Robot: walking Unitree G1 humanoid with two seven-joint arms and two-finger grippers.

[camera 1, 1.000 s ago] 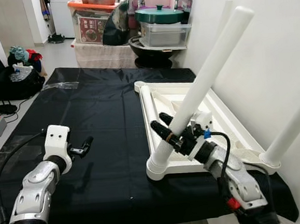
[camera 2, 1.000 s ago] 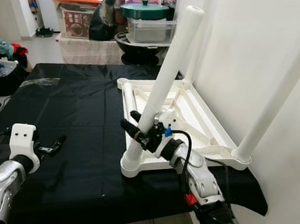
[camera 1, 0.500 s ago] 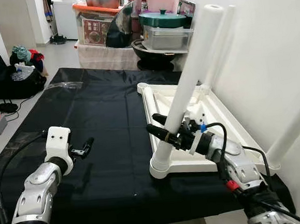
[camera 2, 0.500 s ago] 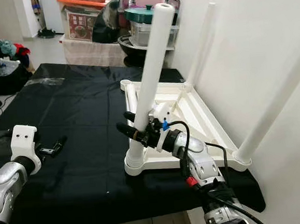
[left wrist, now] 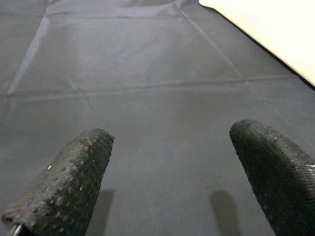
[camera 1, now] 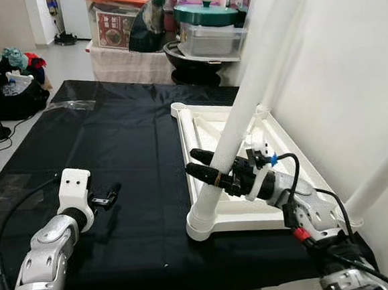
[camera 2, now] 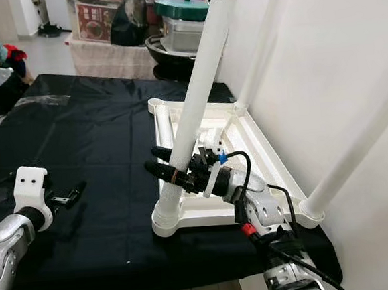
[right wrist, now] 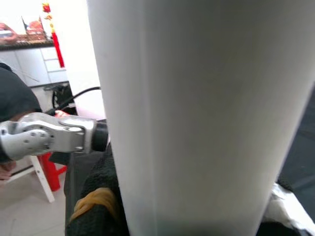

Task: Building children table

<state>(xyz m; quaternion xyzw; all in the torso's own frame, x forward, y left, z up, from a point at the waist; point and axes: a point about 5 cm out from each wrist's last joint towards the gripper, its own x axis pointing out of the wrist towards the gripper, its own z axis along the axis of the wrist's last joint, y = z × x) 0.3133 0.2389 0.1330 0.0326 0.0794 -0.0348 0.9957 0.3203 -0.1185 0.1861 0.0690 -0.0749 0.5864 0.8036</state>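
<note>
While the right pincer (camera 1: 206, 165) clamps one long white tubular leg (camera 1: 254, 93) at centre frame, the left pincer (camera 1: 109, 194) gapes empty over black-clothed bench (camera 1: 113, 144); two more legs (camera 2: 347, 166) stand at the right.

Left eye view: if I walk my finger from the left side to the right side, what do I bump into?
Left gripper over the black cloth → the leaning white table leg held in the right gripper → the upside-down white tabletop → another white leg by the wall.
</note>
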